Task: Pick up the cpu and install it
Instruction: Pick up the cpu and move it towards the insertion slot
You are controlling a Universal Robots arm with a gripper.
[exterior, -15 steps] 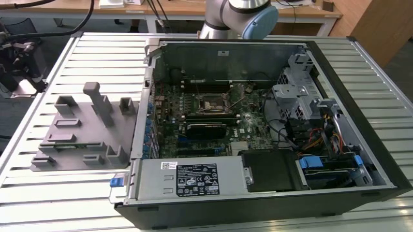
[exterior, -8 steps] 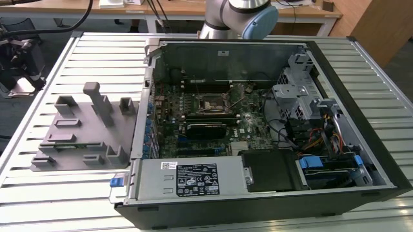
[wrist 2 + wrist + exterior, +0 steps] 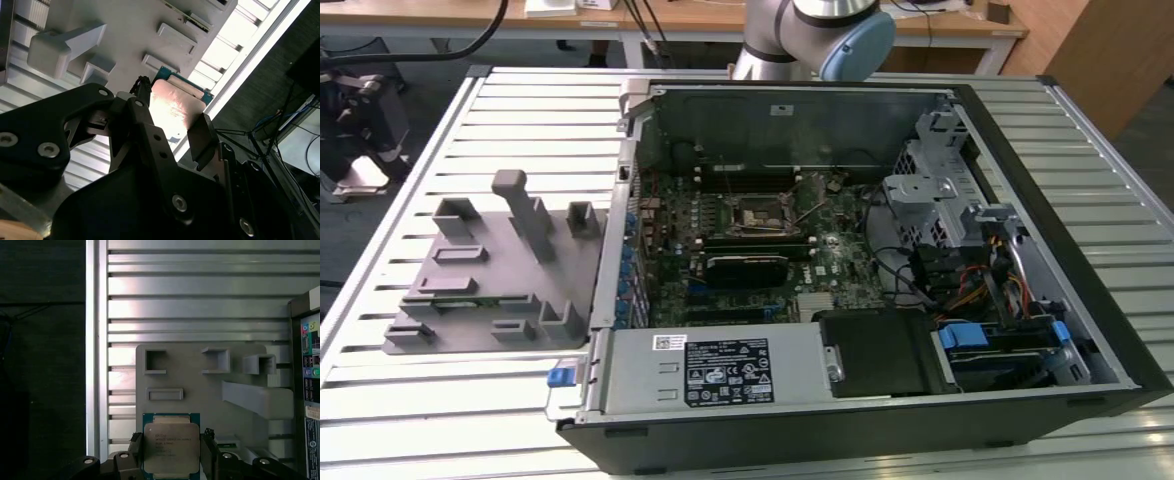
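We are seeing the cpu [image 3: 171, 449] hanging above the grey holder plate [image 3: 200, 390], with its silvery top facing the first wrist view and its green rim showing. From that view it is covering part of one edge of the plate. The plate's empty pockets and its upright posts [image 3: 257, 399] are rising just beside the cpu, on the side toward the open computer case [image 3: 854, 250].

In the exterior view that case is lying just beside the plate, on the exterior view's right of it. Both are resting on the slatted metal tabletop [image 3: 454, 400]. Inside the case, well apart from the plate, the square socket [image 3: 754, 215] is sitting on the green board.

The tool [image 3: 171, 440] is clamping the cpu. Its dark fingers [image 3: 208, 442] are pressing on two opposite edges of the chip and are spread just as wide as it. The cpu is sitting flat between the fingertips, squarely in the middle of the tool, and we are seeing its pale lid catching the light in the second wrist view.
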